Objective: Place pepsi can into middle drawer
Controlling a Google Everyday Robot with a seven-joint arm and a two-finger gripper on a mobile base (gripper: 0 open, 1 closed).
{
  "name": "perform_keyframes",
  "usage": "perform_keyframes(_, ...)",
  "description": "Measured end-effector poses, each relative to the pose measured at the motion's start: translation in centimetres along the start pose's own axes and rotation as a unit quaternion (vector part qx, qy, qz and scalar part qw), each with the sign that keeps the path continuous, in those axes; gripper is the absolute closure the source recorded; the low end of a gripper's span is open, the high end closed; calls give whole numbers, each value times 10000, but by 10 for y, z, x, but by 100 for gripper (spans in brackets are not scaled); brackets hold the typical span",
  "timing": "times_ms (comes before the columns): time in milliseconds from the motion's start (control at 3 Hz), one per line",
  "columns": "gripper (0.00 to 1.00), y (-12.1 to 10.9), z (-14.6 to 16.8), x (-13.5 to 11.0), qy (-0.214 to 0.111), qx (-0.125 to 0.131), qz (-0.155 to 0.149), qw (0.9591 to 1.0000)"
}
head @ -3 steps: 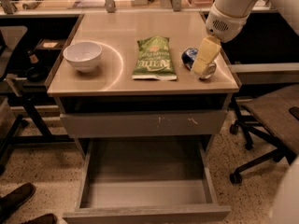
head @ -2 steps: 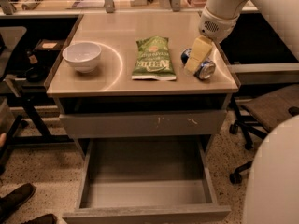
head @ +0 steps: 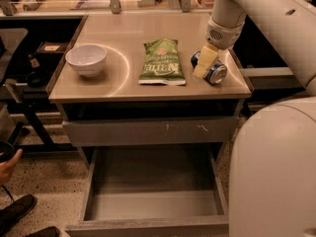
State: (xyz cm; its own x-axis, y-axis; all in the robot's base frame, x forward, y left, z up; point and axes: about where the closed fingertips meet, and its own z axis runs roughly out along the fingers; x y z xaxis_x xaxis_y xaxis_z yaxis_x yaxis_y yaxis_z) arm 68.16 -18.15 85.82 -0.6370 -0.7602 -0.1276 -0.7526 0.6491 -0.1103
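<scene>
The pepsi can (head: 215, 73), blue with silver ends, lies on its side on the right part of the counter top (head: 123, 83). My gripper (head: 205, 63) comes down from the upper right and sits right over the can's left side, touching or nearly touching it. The middle drawer (head: 153, 204) is pulled open below the counter. It is a wide grey box with low side walls, and nothing lies on its floor.
A green chip bag (head: 162, 62) lies left of the can. A white bowl (head: 86, 59) stands at the counter's left. A closed drawer front with white scratches (head: 148, 131) sits above the open drawer. My arm's white body (head: 276, 172) fills the right. A hand (head: 9, 163) and shoe (head: 15, 212) are at the lower left.
My gripper has moved a little to the left over the can. The arm's white body has swung further into the right side of the view. The can, bag and bowl have not moved.
</scene>
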Motion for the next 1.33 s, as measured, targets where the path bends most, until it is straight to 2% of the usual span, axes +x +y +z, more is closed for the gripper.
perform_keyframes(667, 0, -30, 36, 13, 347, 197, 213, 9990)
perform_keyframes(1000, 16, -31, 39, 12, 336, 209, 213, 9990)
perform_keyframes(1333, 40, -31, 39, 12, 336, 209, 213, 9990)
